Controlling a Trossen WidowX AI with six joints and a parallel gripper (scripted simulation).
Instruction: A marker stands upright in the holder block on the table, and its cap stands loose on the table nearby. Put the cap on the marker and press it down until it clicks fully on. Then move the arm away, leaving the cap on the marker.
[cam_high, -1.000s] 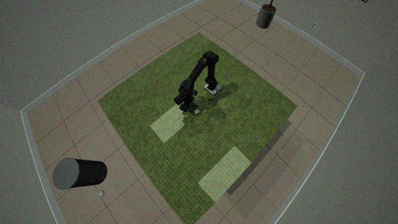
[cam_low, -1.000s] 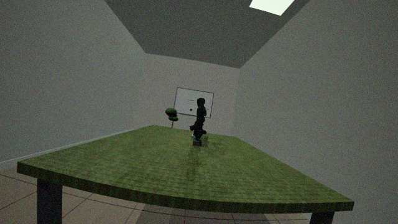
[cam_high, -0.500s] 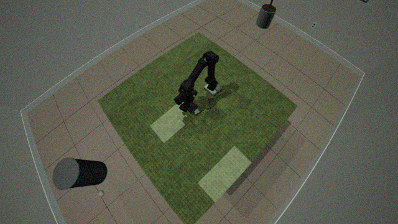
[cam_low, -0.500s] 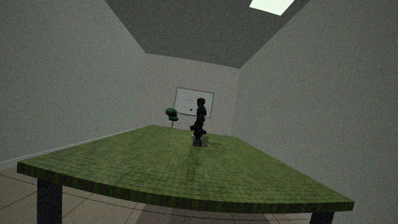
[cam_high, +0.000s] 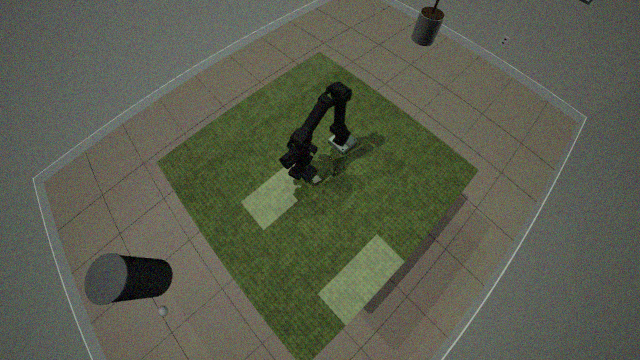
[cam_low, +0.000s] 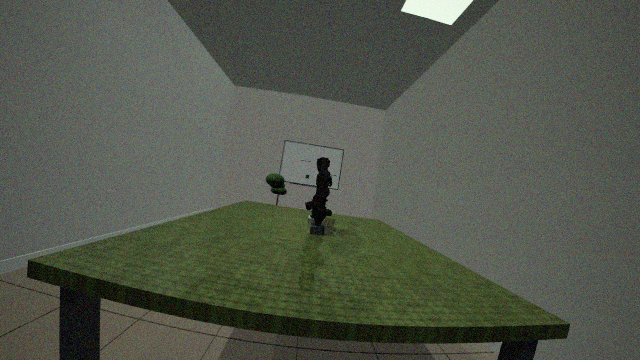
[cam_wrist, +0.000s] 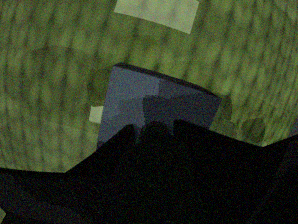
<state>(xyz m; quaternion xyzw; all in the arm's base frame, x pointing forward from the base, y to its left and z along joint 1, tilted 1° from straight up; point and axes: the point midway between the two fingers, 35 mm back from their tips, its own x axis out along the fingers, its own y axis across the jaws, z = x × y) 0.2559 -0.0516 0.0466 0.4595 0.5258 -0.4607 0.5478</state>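
Observation:
The blue-grey holder block (cam_wrist: 131, 87) (cam_low: 317, 230) stands on the green table (cam_wrist: 45, 90) (cam_high: 320, 235) (cam_low: 200, 270), partly covered by the arm's shadow. My gripper (cam_wrist: 154, 129) (cam_low: 318, 222) is directly over the block, its fingers pointing down. The fingers are shut on a dark, rounded thing, which looks like the cap; its edges are hard to make out in the dim light. The marker is not visible; it is hidden below or behind the fingers. Whether the cap touches or sits on the marker cannot be told.
The arm's white base plate (cam_high: 342, 144) stands behind the gripper. Bright light patches (cam_high: 270, 200) (cam_high: 361, 280) lie on the table top. A dark cylindrical bin (cam_high: 145, 277) and a potted plant (cam_high: 427, 27) stand on the floor, away from the table.

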